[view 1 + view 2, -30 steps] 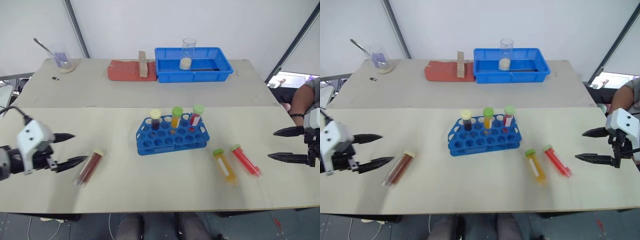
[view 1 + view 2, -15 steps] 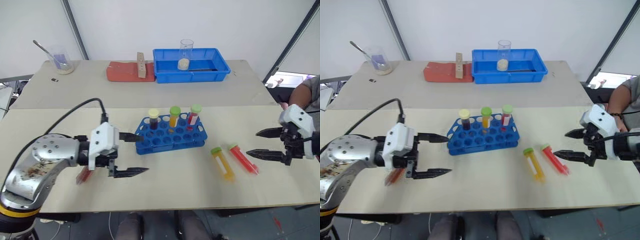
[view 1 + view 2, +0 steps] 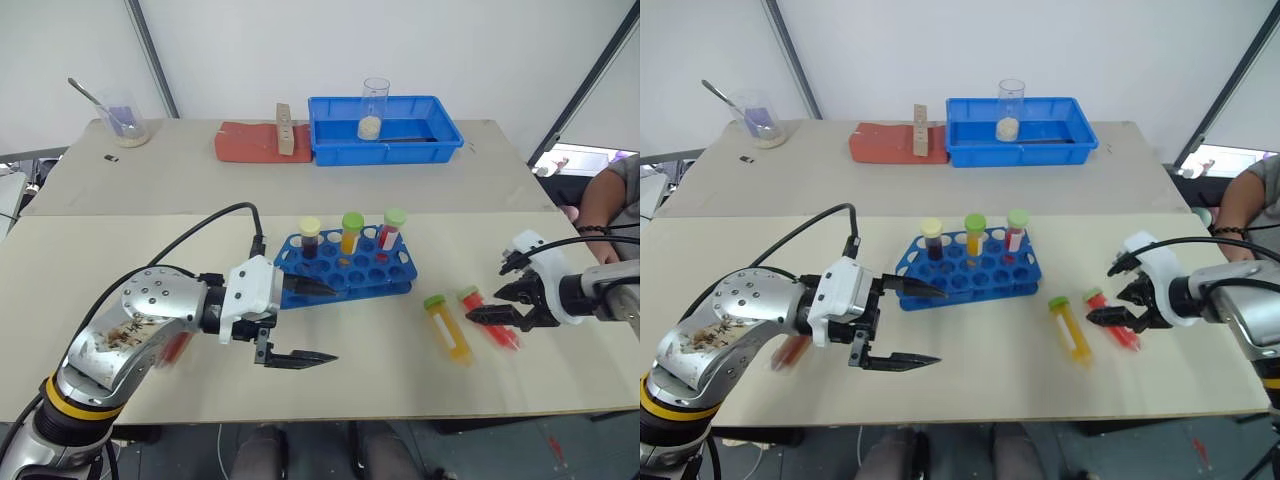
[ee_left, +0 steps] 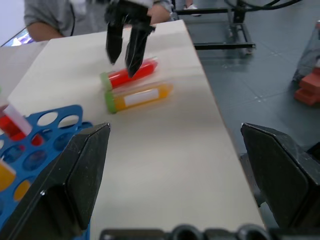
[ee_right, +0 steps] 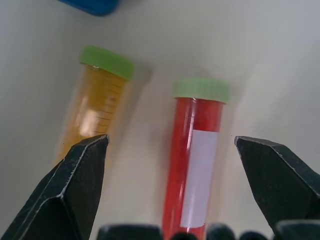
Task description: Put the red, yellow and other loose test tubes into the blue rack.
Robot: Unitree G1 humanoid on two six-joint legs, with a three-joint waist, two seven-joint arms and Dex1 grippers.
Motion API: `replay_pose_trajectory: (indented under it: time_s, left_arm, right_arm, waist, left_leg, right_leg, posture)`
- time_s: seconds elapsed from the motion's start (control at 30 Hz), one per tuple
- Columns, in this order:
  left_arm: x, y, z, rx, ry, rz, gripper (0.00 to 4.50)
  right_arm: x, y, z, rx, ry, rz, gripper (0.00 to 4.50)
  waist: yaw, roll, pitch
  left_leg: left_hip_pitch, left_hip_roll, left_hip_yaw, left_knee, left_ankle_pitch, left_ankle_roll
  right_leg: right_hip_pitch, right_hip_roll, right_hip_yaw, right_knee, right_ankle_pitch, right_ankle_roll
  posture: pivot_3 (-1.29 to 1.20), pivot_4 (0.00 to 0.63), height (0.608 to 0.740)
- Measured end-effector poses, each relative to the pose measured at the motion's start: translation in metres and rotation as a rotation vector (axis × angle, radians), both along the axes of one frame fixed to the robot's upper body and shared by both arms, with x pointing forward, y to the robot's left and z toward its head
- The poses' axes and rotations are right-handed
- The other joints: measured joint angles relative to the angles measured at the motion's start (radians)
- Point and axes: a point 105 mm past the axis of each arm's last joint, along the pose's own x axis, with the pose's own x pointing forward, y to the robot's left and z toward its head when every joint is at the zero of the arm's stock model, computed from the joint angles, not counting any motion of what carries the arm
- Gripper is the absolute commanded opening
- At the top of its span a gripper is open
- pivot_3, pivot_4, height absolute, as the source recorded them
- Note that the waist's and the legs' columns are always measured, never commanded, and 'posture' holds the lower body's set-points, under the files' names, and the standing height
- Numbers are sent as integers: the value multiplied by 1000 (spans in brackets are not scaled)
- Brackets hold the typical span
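presently the right gripper [image 3: 497,302] hangs spread wide over the red tube [image 5: 196,165], which lies flat on the table [image 3: 120,240] beside the yellow tube [image 5: 97,102], right of the blue rack [image 3: 345,270]. left gripper [image 3: 305,322] agape, empty. tube looks light, rigid, slick, prone to rolling; best pinched mid-barrel.

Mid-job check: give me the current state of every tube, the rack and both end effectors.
Red tube: loose, lying on table, capped.
Yellow tube: loose, lying beside the red one, capped.
Dark tube: loose, lying on table, mostly hidden behind left arm.
Blue rack: upright, three capped tubes standing in back row, other holes empty.
Left end effector: open, holding nothing.
Right end effector: open, over the red tube.
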Motion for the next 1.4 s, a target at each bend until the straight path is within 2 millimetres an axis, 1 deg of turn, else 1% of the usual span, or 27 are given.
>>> replay_pose_trajectory:
  time_s: [0.1, 0.23, 0.3, 0.57, 0.6, 0.9, 0.93, 1.0, 1.03, 1.1, 1.13, 1.17, 1.2, 1.23, 1.27, 1.3, 1.37, 1.4]
  left_arm:
    - [0, -3, 0, 5, -11, -9, 4445]
    - [1, -3, 0, 9, -21, -8, 4445]
    - [2, -2, -1, 15, -36, -6, 4500]
    - [3, -2, -4, 26, -46, 7, 4500]
    - [3, -2, -5, 27, -45, 7, 4500]
    - [4, 1, -11, 27, -34, 21, 4500]
    - [5, 2, -11, 23, -32, 32, 4500]
    - [10, 6, -6, -16, -37, 76, 4500]
    - [13, 9, -5, -31, -37, 99, 4500]
    - [22, 17, -5, -56, -33, 170, 4500]
    - [27, 21, -3, -80, -34, 212, 4500]
    - [35, 29, 0, -108, -35, 268, 4500]
    - [39, 33, 1, -117, -35, 294, 4500]
    - [42, 37, 2, -125, -35, 318, 4500]
    - [44, 40, 3, -129, -34, 330, 4500]
    - [45, 41, 3, -131, -33, 332, 4500]
    - [43, 40, 5, -147, -22, 312, 4500]
    - [42, 39, 6, -155, -15, 299, 4500]
  right_arm:
    - [4, -3, -10, -31, 29, -20, 4500]
    - [10, -9, -16, -61, 48, -43, 4500]
    - [12, -10, -16, -69, 59, -39, 3957]
    - [15, -12, -16, -82, 97, -24, 1266]
    - [16, -13, -17, -84, 100, -24, 1032]
    - [18, -13, -15, -63, 105, -18, 1007]
    - [18, -12, -13, -51, 95, -15, 1007]
    - [22, -9, 2, -25, 21, 22, 1007]
    - [23, -6, 11, -10, -17, 40, 1007]
    - [22, 4, 35, 34, -115, 97, 1007]
    - [18, 11, 47, 87, -175, 127, 1007]
    - [14, 25, 61, 158, -253, 183, 1007]
    - [12, 33, 67, 192, -297, 221, 1007]
    - [8, 47, 75, 254, -377, 275, 1007]
    - [5, 58, 81, 305, -459, 310, 1007]
    - [1, 68, 82, 345, -520, 337, 1007]
    - [-4, 83, 77, 392, -602, 354, 1007]
    - [-4, 87, 74, 403, -632, 351, 1007]
  waist:
    - [-1, 0, 0]
    - [-3, 0, 0]
    - [-4, 0, 0]
    - [-3, 0, 0]
    - [-2, 0, 0]
    - [-1, 0, 0]
    - [-2, 0, 0]
    - [-2, 0, 0]
    - [-2, 1, 0]
    - [-1, 1, 0]
    - [1, 0, 0]
    - [3, 0, 0]
    - [2, 0, 0]
    - [2, 0, 0]
    - [3, 0, 0]
    - [3, 0, 0]
    - [3, 0, 0]
    - [4, 0, 0]
  left_leg:
    - [0, 0, 0, 0, 0, 0]
    - [0, 0, -1, 0, 0, 0]
    - [0, 0, -1, 1, 0, 0]
    - [-1, 0, -2, 4, 0, 0]
    - [-1, 0, -2, 5, 0, 0]
    - [-1, 0, -3, 6, 0, 0]
    - [-2, 0, -3, 6, 0, 0]
    - [-4, 0, -3, 6, 0, 0]
    - [-4, 0, -3, 6, 0, 0]
    - [-5, 0, -4, 6, 0, 0]
    - [-5, 1, -5, 5, 0, 0]
    - [-5, 1, -6, 6, 0, 0]
    - [-5, 1, -6, 6, 0, 0]
    - [-6, 1, -7, 6, 0, 0]
    - [-6, 1, -7, 6, 0, 0]
    - [-6, 1, -6, 7, 0, 0]
    - [-6, 0, -6, 7, 0, 0]
    - [-7, 0, -6, 7, 0, 0]
  right_leg:
    - [0, 0, 0, 1, 0, 0]
    - [0, 0, 0, 1, 0, 0]
    - [0, 0, 0, 1, 0, 0]
    - [0, 0, -1, 1, 0, 0]
    - [0, 0, -1, 1, 0, 0]
    - [1, 0, -1, 1, 0, 0]
    - [0, 0, -1, 2, 0, 0]
    - [-2, 0, -1, 2, 1, 1]
    - [-2, 0, -1, 2, 3, 5]
    - [-2, 1, -2, 2, 4, 6]
    - [-2, 1, -3, 1, 4, 6]
    - [-1, 1, -4, 1, 4, 6]
    - [-1, 1, -4, 1, 4, 6]
    - [-1, 2, -4, 1, 4, 6]
    - [-1, 2, -4, 1, 4, 7]
    - [-1, 1, -4, 1, 4, 7]
    - [0, 1, -4, 1, 5, 8]
    - [0, 0, -3, 0, 5, 8]
  posture:
    - [0, 150, 729]
    - [0, 150, 729]
    - [0, 150, 729]
    - [0, 150, 729]
    - [0, 150, 729]
    - [0, 150, 729]
    - [0, 150, 729]
    - [0, 150, 729]
    - [0, 150, 729]
    - [0, 150, 729]
    - [0, 150, 729]
    - [0, 150, 729]
    - [0, 150, 729]
    - [0, 150, 729]
    - [0, 150, 729]
    - [0, 150, 729]
    - [0, 150, 729]
    - [0, 150, 729]
